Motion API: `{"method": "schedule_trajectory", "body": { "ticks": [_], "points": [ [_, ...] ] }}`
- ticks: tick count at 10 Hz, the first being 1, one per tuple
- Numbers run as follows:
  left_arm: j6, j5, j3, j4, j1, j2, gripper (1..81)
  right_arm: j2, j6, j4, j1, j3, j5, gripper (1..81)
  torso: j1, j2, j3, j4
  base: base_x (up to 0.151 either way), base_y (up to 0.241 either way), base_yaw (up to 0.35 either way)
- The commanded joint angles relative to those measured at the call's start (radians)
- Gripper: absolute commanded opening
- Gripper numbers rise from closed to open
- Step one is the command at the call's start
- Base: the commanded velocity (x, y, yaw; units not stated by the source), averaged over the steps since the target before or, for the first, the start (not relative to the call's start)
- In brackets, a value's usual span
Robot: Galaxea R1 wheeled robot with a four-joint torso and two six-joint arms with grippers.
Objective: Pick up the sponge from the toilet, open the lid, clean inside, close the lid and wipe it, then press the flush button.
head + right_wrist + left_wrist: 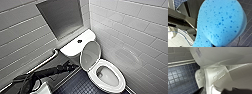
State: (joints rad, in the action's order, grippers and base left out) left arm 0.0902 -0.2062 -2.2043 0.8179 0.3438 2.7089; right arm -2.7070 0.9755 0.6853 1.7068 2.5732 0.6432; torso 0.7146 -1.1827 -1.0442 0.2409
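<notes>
At the lid-closing step: lid (90, 55) raised against the tank (75, 46), sponge (220, 23) clamped in the right gripper above floor tiles (245, 37). The left gripper (72, 67) is open. Calls next, probably, for lowering the lid over the open bowl (108, 76).

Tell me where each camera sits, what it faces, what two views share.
Head: high on the robot, looking down at the toilet, lid raised; left arm enters lower left.
Left wrist: on the left arm, low beside the toilet, facing its side and the floor.
Right wrist: on the right arm, facing the sponge close up, floor behind.
Shared: head and left wrist show the toilet.
</notes>
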Motion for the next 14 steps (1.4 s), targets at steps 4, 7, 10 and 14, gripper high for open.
{"method": "schedule_trajectory", "body": {
  "ticks": [4,7,10,14],
  "points": [
    [-0.004,-0.058,-0.040,0.078,-0.105,0.060,81.1,0.004,0.002,0.037,0.051,0.008,-0.007,1.0,0.000,0.000,0.000,0.000,0.000,0.000,0.000],
    [-0.003,-0.065,-0.016,0.073,-0.093,0.088,81.1,0.002,-0.001,0.040,0.049,0.008,-0.007,1.0,0.000,0.000,0.000,0.000,0.000,0.000,0.000],
    [0.002,-0.102,0.037,0.063,-0.058,0.066,81.1,-0.001,-0.001,0.037,0.046,0.008,-0.007,1.0,0.000,0.000,0.000,0.000,0.000,0.000,0.000],
    [0.120,-0.404,0.044,-0.061,0.084,-0.046,81.1,-0.033,0.006,0.037,0.023,0.096,-0.036,1.0,0.000,0.000,0.000,0.000,0.000,0.000,0.000]
  ]
}}
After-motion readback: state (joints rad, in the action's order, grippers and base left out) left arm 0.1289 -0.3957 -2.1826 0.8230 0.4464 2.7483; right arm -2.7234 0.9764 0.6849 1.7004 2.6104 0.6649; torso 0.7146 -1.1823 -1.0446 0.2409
